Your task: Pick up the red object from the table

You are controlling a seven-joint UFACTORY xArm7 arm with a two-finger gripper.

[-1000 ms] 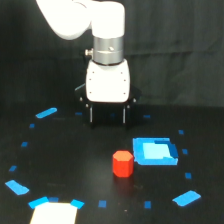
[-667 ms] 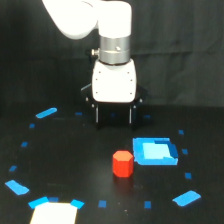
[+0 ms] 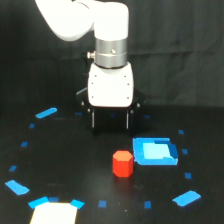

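We see the black desk (image 3: 60, 160) filling the lower part of the exterior view, scattered with small blue tape marks. Above it the white arm (image 3: 82, 20) comes in from the upper left and bends down into a grey wrist and a white housing at the middle of the view. Under that housing the hand (image 3: 110, 121) hangs over the far middle of the desk, its two dark fingers (image 3: 93, 120) pointing straight down and spread apart, with nothing between them. We cannot tell whether the tips touch the desk.

Right of centre and nearer to us lies a flat square of blue tape with a pale middle. Just left of its near corner stands the red object (image 3: 122, 163), upright on the desk, close beside the square; whether the two touch we cannot tell. It sits nearer to us than the hand, slightly right of it, and apart from the fingers. A pale patch (image 3: 54, 214) shows at the near left edge.
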